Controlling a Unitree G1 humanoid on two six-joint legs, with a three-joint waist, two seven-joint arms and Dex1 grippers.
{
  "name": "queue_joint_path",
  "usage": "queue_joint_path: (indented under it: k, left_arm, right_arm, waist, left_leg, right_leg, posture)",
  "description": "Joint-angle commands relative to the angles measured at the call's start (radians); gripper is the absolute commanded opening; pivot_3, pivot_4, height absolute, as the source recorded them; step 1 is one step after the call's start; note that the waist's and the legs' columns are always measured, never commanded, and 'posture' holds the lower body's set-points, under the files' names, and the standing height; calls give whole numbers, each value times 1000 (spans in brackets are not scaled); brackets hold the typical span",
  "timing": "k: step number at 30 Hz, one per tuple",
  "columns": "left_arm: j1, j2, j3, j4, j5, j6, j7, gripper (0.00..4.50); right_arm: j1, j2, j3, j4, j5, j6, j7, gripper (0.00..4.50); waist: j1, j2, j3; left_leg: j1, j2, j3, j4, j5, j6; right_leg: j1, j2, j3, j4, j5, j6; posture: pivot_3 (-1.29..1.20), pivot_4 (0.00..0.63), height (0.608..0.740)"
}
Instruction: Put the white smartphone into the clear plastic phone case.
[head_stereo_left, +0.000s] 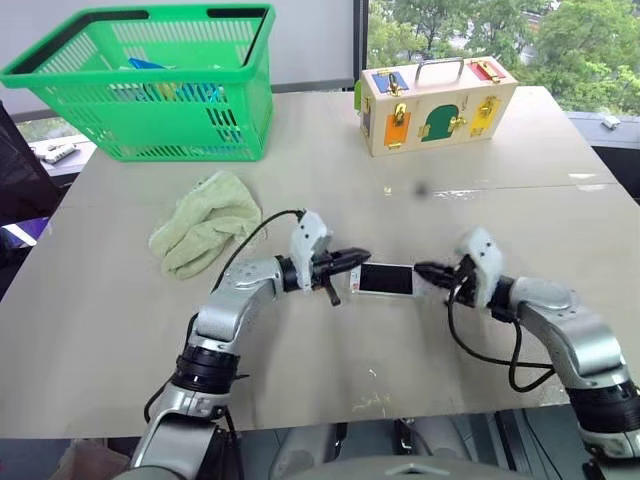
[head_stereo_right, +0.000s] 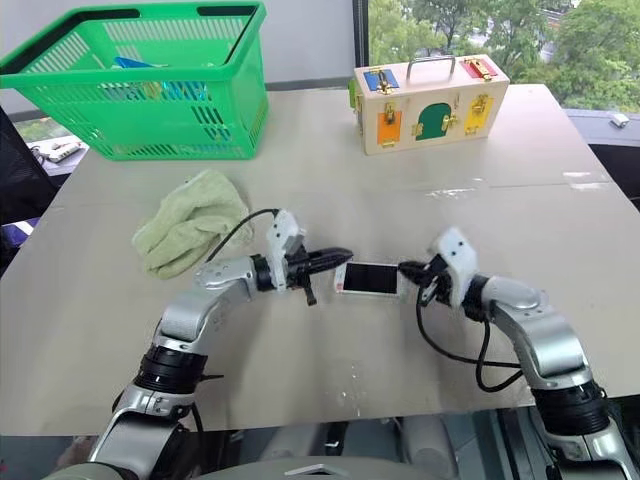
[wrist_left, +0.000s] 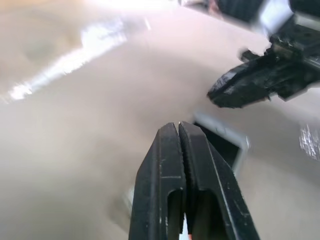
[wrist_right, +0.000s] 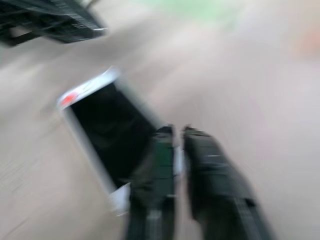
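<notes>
Fingers of my left gripper (head_stereo_left: 358, 259) are pressed together at the left end of the white smartphone (head_stereo_left: 385, 279); my right gripper (head_stereo_left: 430, 272) shows a narrow gap at its right end. I see the phone flat on the table (head_stereo_left: 300, 150), mid-near, between both.

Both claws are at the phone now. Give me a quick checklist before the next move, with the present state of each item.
1. White smartphone flat on the table, screen up: ok.
2. Left claw at the phone's reddish-marked end, fingers together: ok.
3. Right claw at the opposite end: ok; grip cannot tell.
4. Clear plastic phone case located: cannot tell.
5. Phone seated in the case: cannot tell.
6. Green towel, green basket and wooden latch box away from the phone: ok.
</notes>
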Motion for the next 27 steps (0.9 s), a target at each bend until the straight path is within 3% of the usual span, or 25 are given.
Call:
queue_joint_path:
  k: [1, 6, 8, 17, 27]
  left_arm:
    - [-31, -25, 82, -38, -54, 4, 69, 1207]
    - [-29, 30, 113, -57, -83, 27, 47, 3560]
    - [-12, 64, 122, -75, -103, 42, 24, 4461]
    - [189, 222, 182, -204, -176, 51, -71, 4461]
    - [313, 268, 277, -241, -211, 76, -11, 4461]
  right_arm:
    - [43, -23, -71, -72, 24, -22, -19, 2171]
    - [153, -79, -158, -115, 47, -60, 15, 4486]
    - [197, -99, -198, -125, 60, -80, 28, 4500]
    - [407, -135, -416, -180, 119, -145, 57, 4500]
    - [504, -131, -428, -206, 95, -209, 40, 4500]
  waist:
    - [10, -1, 2]
    - [15, -1, 4]
    - [14, -1, 5]
    - [14, 3, 10]
    - [12, 4, 11]
  left_leg:
    - [0, 0, 0, 0, 0, 0]
    - [0, 0, 0, 1, 0, 0]
    - [0, 0, 1, 1, 0, 0]
    - [1, 1, 2, -1, 0, 0]
    - [2, 2, 2, 0, -2, -4]
  right_leg:
    - [0, 0, 0, 0, 0, 0]
    - [1, 1, -1, 0, -1, 3]
    - [1, 0, 0, 0, 0, 0]
    - [0, 1, 1, 0, -3, -2]
    - [1, 0, 1, 0, -5, 0]
  posture:
    - [0, 150, 740]
    - [0, 150, 740]
    - [0, 150, 740]
    - [0, 150, 740]
    - [0, 150, 740]
